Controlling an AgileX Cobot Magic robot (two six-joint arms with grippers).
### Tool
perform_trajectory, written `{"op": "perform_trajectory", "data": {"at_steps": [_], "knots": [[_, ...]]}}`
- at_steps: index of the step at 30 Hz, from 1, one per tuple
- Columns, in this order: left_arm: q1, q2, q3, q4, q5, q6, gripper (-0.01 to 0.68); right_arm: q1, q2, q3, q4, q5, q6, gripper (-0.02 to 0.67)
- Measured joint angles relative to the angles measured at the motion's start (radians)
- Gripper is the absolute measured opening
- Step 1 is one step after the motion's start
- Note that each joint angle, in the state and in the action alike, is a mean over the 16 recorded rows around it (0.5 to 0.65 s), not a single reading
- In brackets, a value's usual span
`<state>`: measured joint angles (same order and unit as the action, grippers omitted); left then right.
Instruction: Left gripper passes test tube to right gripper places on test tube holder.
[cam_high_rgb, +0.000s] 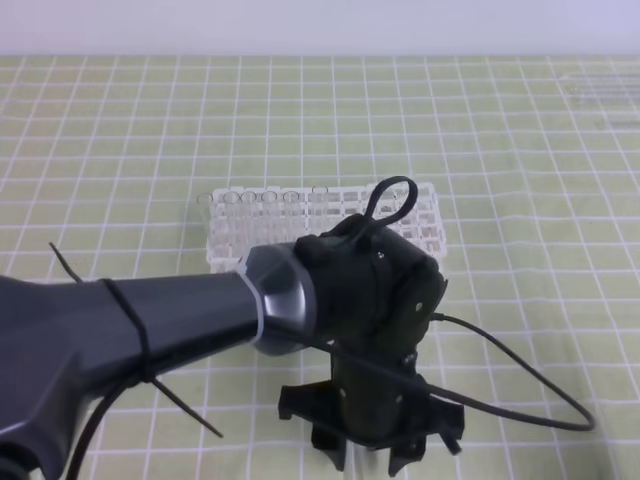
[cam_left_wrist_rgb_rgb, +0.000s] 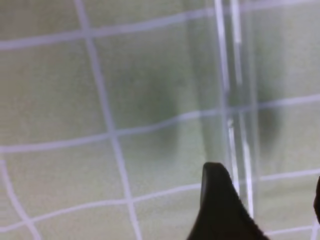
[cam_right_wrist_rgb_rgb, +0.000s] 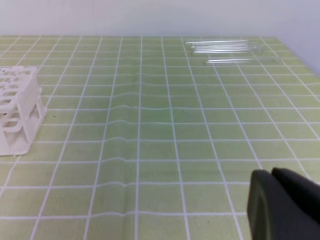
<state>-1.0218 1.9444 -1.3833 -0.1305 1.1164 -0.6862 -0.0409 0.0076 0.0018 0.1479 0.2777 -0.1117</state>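
My left gripper points down at the cloth near the front edge, in front of the white test tube holder. In the left wrist view a clear test tube lies on the checked cloth, running away from the camera. It sits between the gripper's black fingers, close to the left one and apart from the right one, so the gripper is open. Of my right gripper only a black finger shows at the lower right of its wrist view, far from the holder.
Several clear tube rims stand in the holder's back left holes. More clear tubes lie together on the cloth at the far back right. The left arm and its black cable cover the front left.
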Motion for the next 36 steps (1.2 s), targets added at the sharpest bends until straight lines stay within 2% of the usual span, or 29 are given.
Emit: {"op": "perform_trajectory", "data": {"at_steps": [17,36], "knots": [[-0.002,0.003,0.052,-0.010,-0.090,-0.059,0.036,0.000,0.000,0.000,0.000,0.000,0.000,-0.002],[-0.002,-0.009,0.130,-0.009,-0.126,-0.061,0.025,0.000,0.000,0.000,0.000,0.000,0.000,-0.002]]}}
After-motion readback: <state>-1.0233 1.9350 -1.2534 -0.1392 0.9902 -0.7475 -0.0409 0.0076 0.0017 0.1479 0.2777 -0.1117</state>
